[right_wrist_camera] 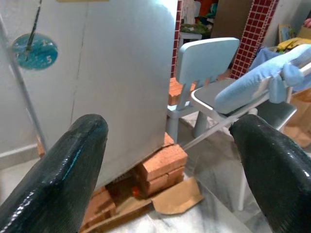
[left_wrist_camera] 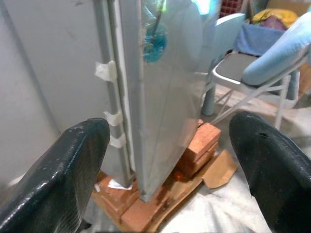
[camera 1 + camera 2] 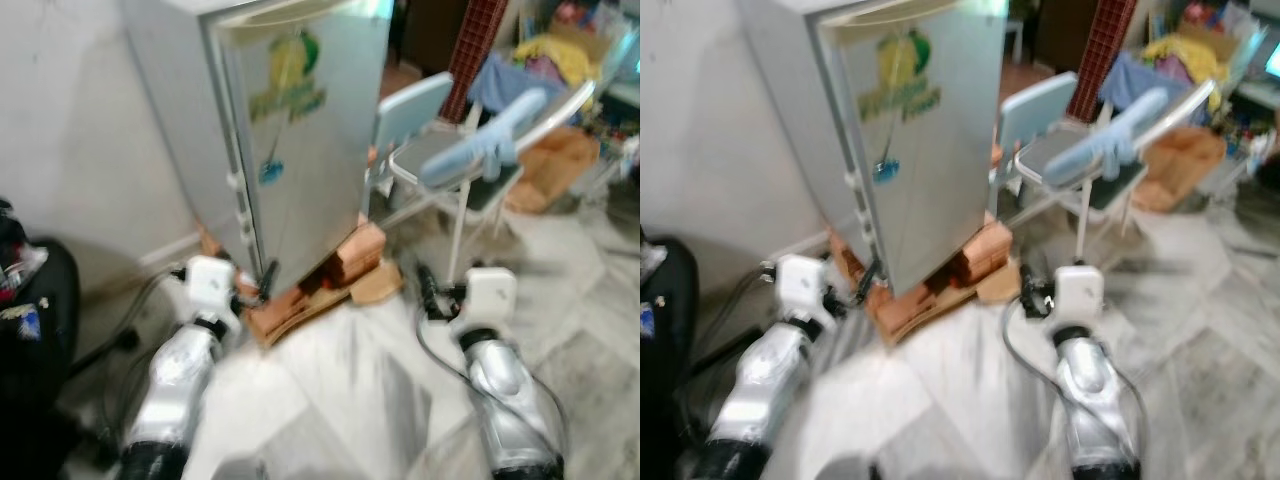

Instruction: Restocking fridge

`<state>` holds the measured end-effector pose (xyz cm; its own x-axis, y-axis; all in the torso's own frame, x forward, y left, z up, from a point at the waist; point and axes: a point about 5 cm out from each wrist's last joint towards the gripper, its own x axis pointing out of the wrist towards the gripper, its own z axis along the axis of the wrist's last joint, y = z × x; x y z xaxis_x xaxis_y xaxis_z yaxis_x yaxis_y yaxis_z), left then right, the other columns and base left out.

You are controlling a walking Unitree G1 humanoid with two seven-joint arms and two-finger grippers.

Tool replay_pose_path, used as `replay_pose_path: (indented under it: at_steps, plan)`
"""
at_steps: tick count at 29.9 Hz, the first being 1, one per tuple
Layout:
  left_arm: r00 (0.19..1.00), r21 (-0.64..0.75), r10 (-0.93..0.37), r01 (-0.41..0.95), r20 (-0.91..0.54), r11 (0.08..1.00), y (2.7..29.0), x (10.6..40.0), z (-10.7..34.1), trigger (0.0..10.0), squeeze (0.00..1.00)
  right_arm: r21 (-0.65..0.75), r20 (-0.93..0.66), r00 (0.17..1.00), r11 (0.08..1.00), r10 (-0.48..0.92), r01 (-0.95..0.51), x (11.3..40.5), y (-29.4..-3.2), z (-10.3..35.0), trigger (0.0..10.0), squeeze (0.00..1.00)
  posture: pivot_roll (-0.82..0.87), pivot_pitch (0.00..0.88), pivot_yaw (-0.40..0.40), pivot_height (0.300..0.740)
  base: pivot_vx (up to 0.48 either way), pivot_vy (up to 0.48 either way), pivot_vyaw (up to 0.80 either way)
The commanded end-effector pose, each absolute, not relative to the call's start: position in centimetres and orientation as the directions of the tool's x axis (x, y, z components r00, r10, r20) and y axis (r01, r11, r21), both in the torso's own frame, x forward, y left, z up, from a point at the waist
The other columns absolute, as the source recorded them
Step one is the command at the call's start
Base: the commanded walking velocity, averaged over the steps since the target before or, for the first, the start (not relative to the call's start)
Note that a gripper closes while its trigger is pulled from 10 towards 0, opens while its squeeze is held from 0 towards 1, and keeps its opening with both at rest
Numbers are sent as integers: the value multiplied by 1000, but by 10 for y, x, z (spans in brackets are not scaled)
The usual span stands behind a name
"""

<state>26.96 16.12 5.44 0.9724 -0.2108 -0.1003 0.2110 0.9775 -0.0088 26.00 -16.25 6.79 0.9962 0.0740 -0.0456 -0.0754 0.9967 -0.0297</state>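
Fridge (image 3: pixel 300 150) upper centre of frame, on bricks (image 3: pixel 350 262), door closed. Left gripper (image 2: pixel 160 160) and right gripper (image 1: pixel 167 160) jaws wide open, empty. Judged: restocking not started, door unopened, no items picked.

The head cameras looked down from above both arms at the fridge (image 3: pixel 300 140) on its bricks (image 3: pixel 350 262). Each wrist camera peered low between its spread fingers; both caught that fridge and the chair (image 1: pixel 206 63) beyond.

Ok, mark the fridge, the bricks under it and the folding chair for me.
fridge (image 3: pixel 310 150), left eye view, middle of the door front.
bricks (image 1: pixel 160 165), right wrist view, top brick of the stack under the fridge's corner.
folding chair (image 3: pixel 450 160), left eye view, on the grey seat.
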Motion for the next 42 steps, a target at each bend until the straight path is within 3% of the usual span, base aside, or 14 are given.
replay_pose_path:
  at_steps: [1,11,23,42]
  plan:
    - [966,-24,-245,243,-85,970,148,273,58,10000,0,-58,-43,998,997,40,-42,259,-176,70,10000,0,-28,0,-11,740,270,398,0]
    - [970,-38,-223,220,-96,975,151,271,56,10000,0,-66,-48,997,996,57,-60,261,-174,69,10000,0,-19,0,-27,740,54,440,-551]
    - [967,-21,-235,234,-94,972,148,268,56,10000,0,-74,-53,997,995,59,-62,260,-173,68,10000,0,-19,0,-24,740,0,480,0]
    - [961,-25,-270,269,-58,963,148,273,63,10000,0,-90,-61,998,995,30,-35,255,-177,67,10000,0,-28,5,-23,740,0,26,0]
